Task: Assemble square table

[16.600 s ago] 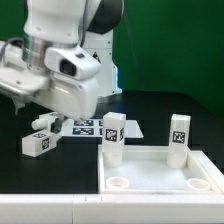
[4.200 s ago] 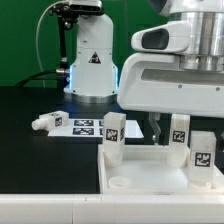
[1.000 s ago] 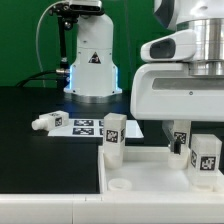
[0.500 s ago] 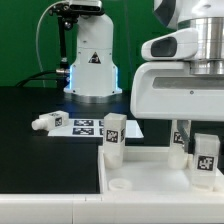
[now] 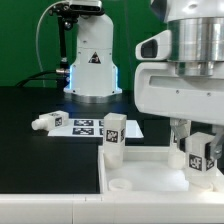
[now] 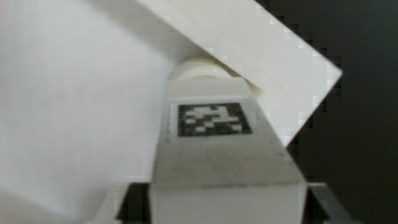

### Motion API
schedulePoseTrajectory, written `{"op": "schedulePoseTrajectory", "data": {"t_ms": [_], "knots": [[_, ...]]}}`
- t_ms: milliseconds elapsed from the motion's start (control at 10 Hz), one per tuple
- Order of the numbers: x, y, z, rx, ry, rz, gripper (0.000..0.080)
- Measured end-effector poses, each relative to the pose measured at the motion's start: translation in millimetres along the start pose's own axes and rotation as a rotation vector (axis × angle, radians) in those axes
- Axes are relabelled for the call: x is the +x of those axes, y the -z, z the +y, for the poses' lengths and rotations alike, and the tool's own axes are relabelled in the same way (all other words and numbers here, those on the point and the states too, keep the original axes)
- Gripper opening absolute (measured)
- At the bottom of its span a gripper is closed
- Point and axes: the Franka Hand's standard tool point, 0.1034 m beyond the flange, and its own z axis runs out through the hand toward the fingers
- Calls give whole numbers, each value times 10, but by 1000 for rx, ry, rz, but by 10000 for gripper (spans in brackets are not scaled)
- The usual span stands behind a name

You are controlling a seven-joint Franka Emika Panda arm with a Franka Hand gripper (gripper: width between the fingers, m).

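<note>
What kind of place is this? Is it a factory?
Probably a robot lab bench: a white robot arm over a black table, a marker board, and a tagged leg.

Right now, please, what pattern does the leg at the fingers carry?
The leg bears a black-and-white square tag; wrist view.

The arm is now hanging over the exterior view's right end of the panel (image 5: pixel 150 168), not out left like 16 seconds back. One of the two loose legs from the table over there is gone, and the pincer (image 5: pixel 198 147) is now gripping a leg (image 5: pixel 201 152) upright over the panel's near right corner. Since half a second ago, its tag is looking turned.
</note>
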Motion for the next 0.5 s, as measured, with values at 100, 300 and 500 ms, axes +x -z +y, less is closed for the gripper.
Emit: {"op": "schedulePoseTrajectory", "data": {"t_ms": [100, 300, 500], "knots": [[4, -3, 19, 1, -127, -17, 284], [-30, -7, 30, -11, -338, -22, 285], [-25, -8, 42, -13, -489, -49, 285]]}}
